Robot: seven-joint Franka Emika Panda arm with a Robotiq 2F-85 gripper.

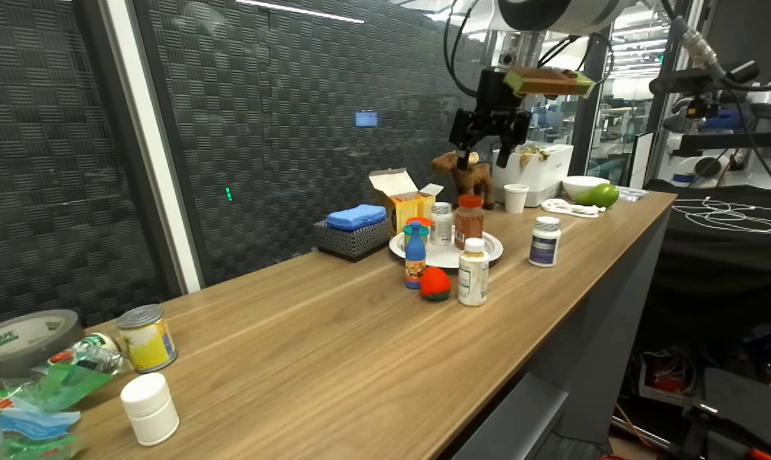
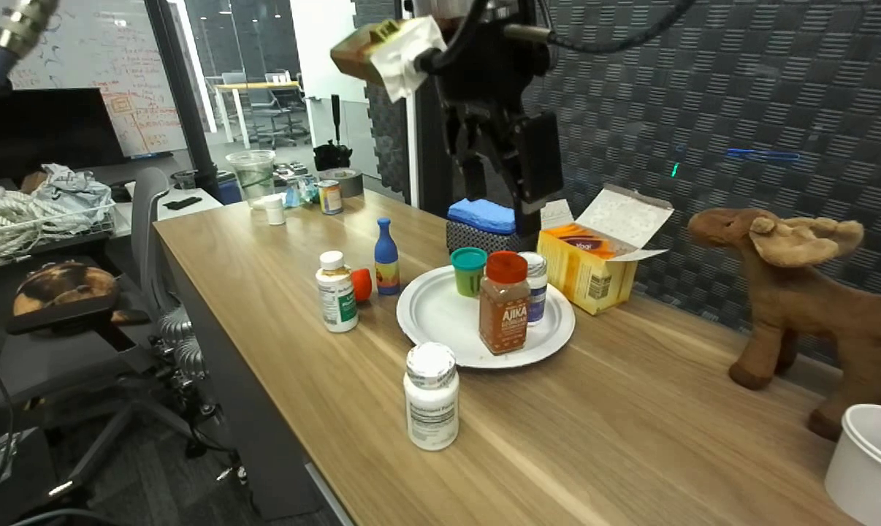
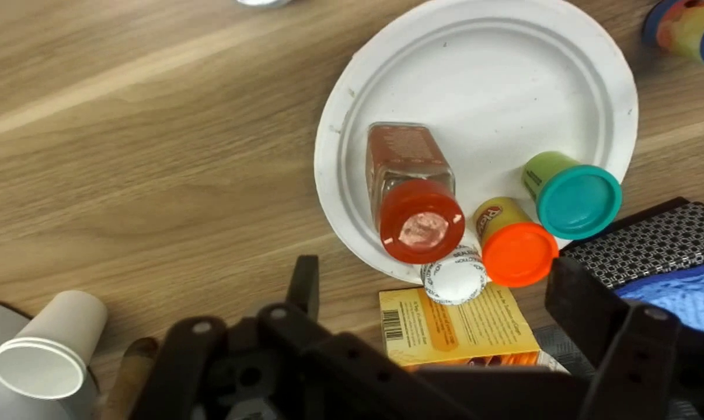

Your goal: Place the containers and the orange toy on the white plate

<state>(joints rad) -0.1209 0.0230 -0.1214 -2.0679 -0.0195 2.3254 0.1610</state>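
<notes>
- Overhead, the gripper (image 1: 483, 158) hangs above the table (image 1: 283, 358) near the white plate (image 3: 492, 87); its 2 fingers (image 3: 305, 286) stand wide apart.
- On the plate, 4 things stand upright; a spice jar (image 2: 504, 314) with a red lid and an AJIKA label is toward the rim; a teal-lidded pot (image 3: 579, 201) and an orange-lidded pot (image 3: 520, 254) are side by side; a small white bottle (image 1: 441, 225) is just beside the jar, partly hidden by it in the wrist view.
- Off the plate, the orange toy (image 1: 435, 281), round with a dark green patch below, lies on the table between a blue bottle (image 1: 415, 255) and a green-labelled white bottle (image 2: 337, 296); whether it touches either, I cannot tell.
- Also on the table, a blue-labelled white bottle (image 1: 544, 241) stands upright near the plate, apart from it.
- Toward the dark panelled wall (image 1: 283, 160), just beside the plate, stands an open yellow box (image 2: 590, 276); near that, a blue cloth (image 1: 357, 217) lies on a patterned dark box (image 1: 353, 239).
- Farther on, a brown moose toy (image 2: 784, 285) stands near a white paper cup (image 1: 515, 199); toward the table's opposite end, a plain white jar (image 1: 150, 409) stands near a yellow-labelled can (image 1: 147, 342) and a roll of tape (image 1: 50, 351).
</notes>
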